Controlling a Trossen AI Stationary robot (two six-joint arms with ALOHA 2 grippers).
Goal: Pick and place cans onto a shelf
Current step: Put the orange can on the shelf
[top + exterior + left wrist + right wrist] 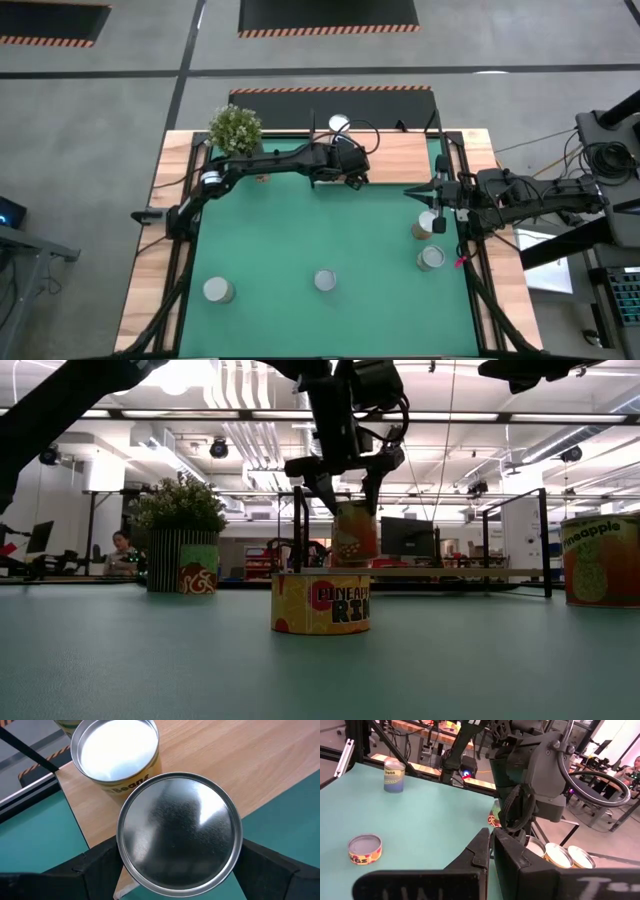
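Observation:
My left gripper (346,170) is shut on a can (180,835) with a dull silver top, at the near edge of the light-wood shelf (400,155). The low view shows this can (355,535) upright, its bottom at the level of the shelf board (440,571); whether it touches the board I cannot tell. Just beyond it a can with a bright white top (115,750) stands on the shelf. Several more cans stand on the green mat (300,230). My right gripper (437,195) waits shut at the table's right edge. My left gripper pinches the can's round side wall between its two fingers, just under the top rim (125,855). One finger (97,867) is on each side of the can. The fingers slant down onto it from the near-left. The can stays upright with its top level.
On the mat stand a tall can (218,290), a low pineapple-ring can (325,280) and two cans (431,258) (423,225) near my right gripper. A potted plant (235,130) stands on the far left corner. Black frame posts (298,525) rise at the shelf.

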